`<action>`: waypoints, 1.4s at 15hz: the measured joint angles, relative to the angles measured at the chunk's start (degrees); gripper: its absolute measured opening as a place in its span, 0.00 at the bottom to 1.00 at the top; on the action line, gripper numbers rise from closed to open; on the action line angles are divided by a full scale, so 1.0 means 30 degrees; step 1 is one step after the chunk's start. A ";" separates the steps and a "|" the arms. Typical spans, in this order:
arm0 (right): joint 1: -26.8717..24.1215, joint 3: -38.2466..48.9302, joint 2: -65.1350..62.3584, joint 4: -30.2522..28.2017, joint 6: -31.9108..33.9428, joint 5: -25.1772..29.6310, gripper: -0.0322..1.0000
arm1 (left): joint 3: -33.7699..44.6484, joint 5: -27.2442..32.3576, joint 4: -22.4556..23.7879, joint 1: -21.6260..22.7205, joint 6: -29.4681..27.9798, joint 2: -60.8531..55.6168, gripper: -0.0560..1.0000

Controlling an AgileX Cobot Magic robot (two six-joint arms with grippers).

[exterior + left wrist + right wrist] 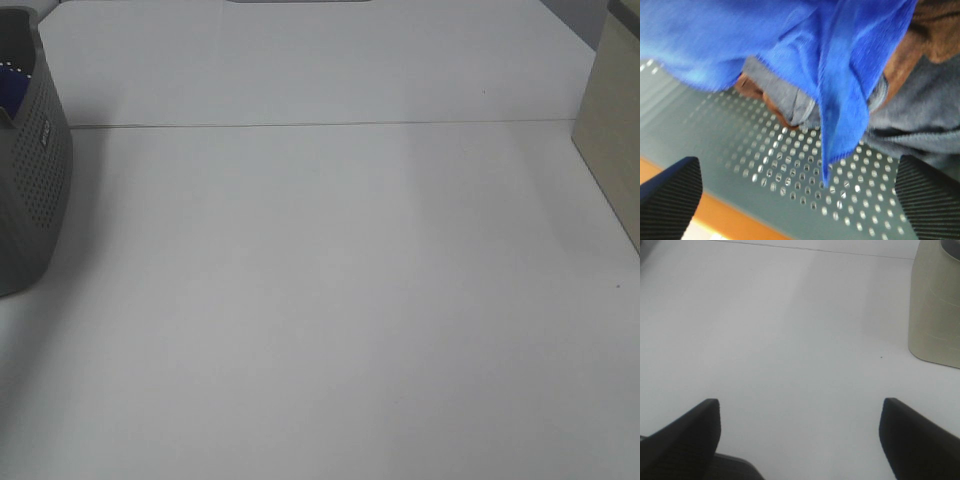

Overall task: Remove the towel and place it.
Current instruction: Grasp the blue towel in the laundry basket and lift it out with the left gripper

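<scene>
The blue plush towel (790, 45) fills the left wrist view, draped inside the grey perforated basket (790, 170) over grey and brown cloths. My left gripper (800, 200) is open just in front of the towel, its dark fingers (670, 195) wide apart with nothing between them. In the exterior high view only a sliver of the towel (12, 85) shows inside the basket (35, 170) at the far left edge; neither arm appears there. My right gripper (800, 440) is open above bare white table (790, 340).
A beige box (612, 120) stands at the right edge of the white table (320, 300); it is also the beige box (935, 310) in the right wrist view. Grey cloth (930, 110) and brown cloth (935, 30) lie in the basket.
</scene>
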 joint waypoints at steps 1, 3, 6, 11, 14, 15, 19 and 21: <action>0.0000 0.0000 0.0000 0.0000 0.0000 0.0000 0.84 | 0.0000 -0.0076 0.0344 0.0000 0.0076 0.0477 0.97; 0.0000 0.0000 0.0000 0.0000 0.0000 0.0000 0.84 | 0.0000 -0.0134 0.0668 0.0095 0.0134 0.1222 0.96; 0.0000 0.0000 0.0000 0.0019 0.0000 0.0000 0.84 | 0.0000 -0.0153 0.0076 0.0802 0.0229 0.1585 0.88; 0.0000 0.0000 0.0000 0.0115 0.0000 0.0000 0.84 | 0.0000 -0.0363 -0.1070 0.1261 0.0554 0.1623 0.59; 0.0000 0.0000 0.0000 0.0115 0.0000 0.0000 0.84 | 0.0000 -0.0592 -0.1451 0.1261 0.0554 0.1833 0.40; 0.0000 0.0000 0.0000 0.0115 0.0000 0.0000 0.84 | 0.0000 -0.0592 -0.1509 0.1261 0.0554 0.1872 0.37; 0.0000 0.0000 0.0000 0.0115 0.0000 0.0000 0.84 | 0.0000 0.0019 -0.1585 0.1261 0.0076 0.1910 0.05; 0.0000 0.0000 0.0000 0.0115 0.0000 0.0000 0.84 | 0.0000 0.0592 -0.1585 0.1261 -0.1280 0.1604 0.05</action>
